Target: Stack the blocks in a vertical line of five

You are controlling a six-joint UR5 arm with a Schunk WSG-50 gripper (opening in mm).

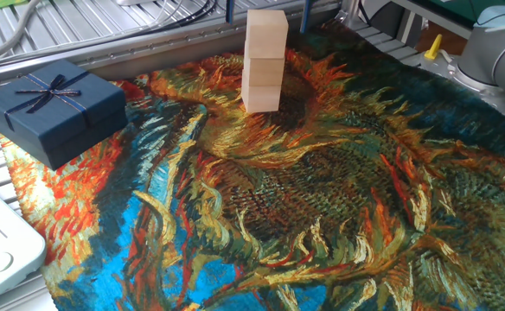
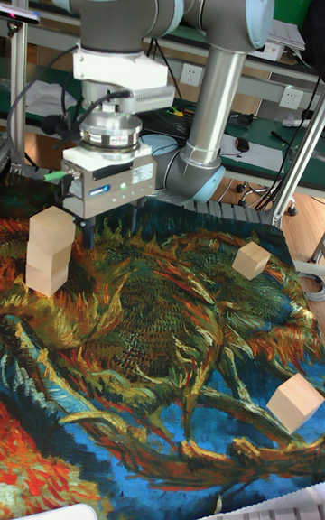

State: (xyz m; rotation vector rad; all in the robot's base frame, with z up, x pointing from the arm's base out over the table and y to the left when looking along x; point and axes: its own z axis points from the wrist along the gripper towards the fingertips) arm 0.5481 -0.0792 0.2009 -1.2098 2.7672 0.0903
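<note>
In the fixed view, a stack of three wooden blocks [image 1: 264, 60] is seen at the far edge of the sunflower-print cloth [image 1: 322, 199]. Two dark fingers [image 1: 230, 10] are visible at the top edge, one on each side of the top block and clear of it. A dark blue gift box [image 1: 52, 108] lies at the left.

In the tall fixed view, the gripper [image 2: 111, 230] is seen spread, holding nothing, just beside the stack [image 2: 49, 251]. Two loose blocks [image 2: 252, 259] [image 2: 295, 402] lie apart at the right.
</note>
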